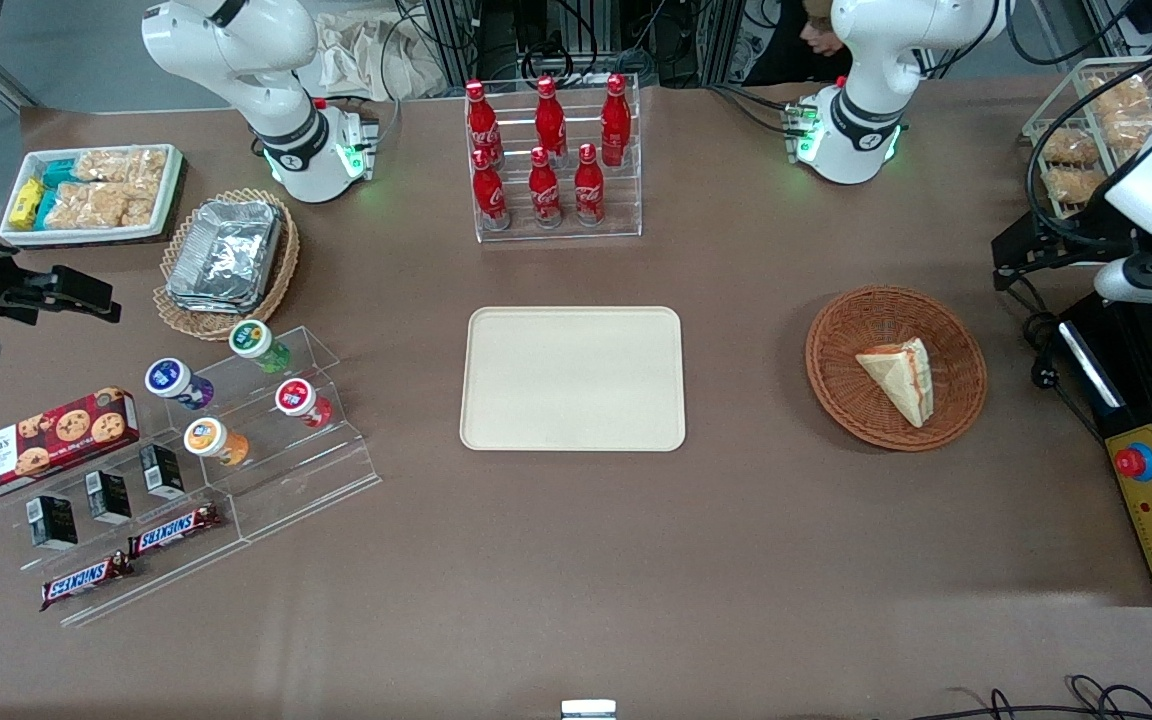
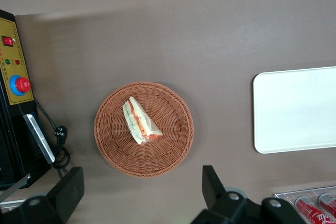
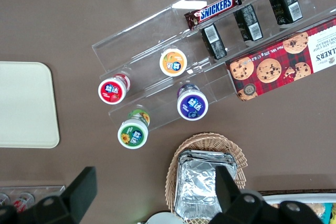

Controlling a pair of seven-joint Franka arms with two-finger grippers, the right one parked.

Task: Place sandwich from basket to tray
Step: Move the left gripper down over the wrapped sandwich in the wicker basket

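We read several labels across the worktop (image 1: 756, 560): "SNICKERS" on the two bars (image 1: 131, 560) on the clear stepped stand (image 1: 266, 480), "WALKER'S" on the red cookie box (image 1: 41, 444) beside them, and the white script on the red cola bottles (image 1: 546, 150) racked near the worktop's edge farthest from the front camera. The yogurt cups (image 1: 236, 395) on the stand carry coloured lids whose print we cannot read.

The sandwich (image 1: 899, 379) lies flat in the basket (image 1: 836, 385), which sits toward the working arm's end of the worktop, well apart from the tray (image 1: 572, 378) at the worktop's middle. In the front view the wedge's long axis runs diagonally, from a pale bread corner aimed toward the tray down to a narrow end nearer the front camera. Its edge of red, orange and green filling faces away from the tray, toward the worktop's end.

The gripper (image 2: 142, 195) hangs high above the worktop by the basket, touching nothing. We see its jaws spread wide and holding nothing, with the basket (image 2: 144, 128) and sandwich (image 2: 139, 121) below them. The tray (image 2: 295, 109) is bare
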